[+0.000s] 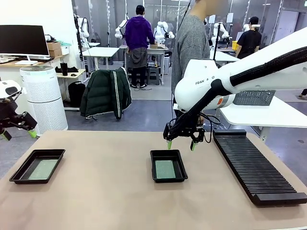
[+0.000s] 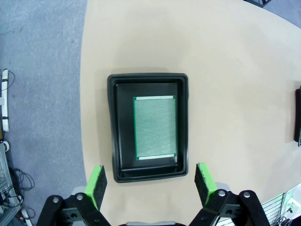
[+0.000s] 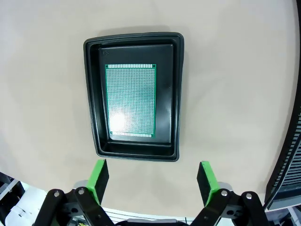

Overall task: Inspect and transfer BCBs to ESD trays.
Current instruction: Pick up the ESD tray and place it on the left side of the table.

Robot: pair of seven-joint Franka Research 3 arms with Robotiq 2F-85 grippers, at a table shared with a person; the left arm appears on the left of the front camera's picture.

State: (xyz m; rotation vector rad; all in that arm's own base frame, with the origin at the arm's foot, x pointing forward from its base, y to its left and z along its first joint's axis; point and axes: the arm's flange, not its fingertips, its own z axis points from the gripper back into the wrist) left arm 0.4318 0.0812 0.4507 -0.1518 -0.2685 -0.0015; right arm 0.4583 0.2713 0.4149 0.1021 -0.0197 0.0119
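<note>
BCB (image 3: 130,100) flat in tray (image 3: 176,94), long axes parallel

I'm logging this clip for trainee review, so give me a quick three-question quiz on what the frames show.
1. True or false: each tray holds a board.
2. The right gripper hovers above: A) the rack B) the middle tray C) the left tray
3. Are both grippers open or shut?

Key: 1 true, the left board and the middle board lie flat in their trays. 2 B. 3 open, the left gripper too, holding nothing.
</note>
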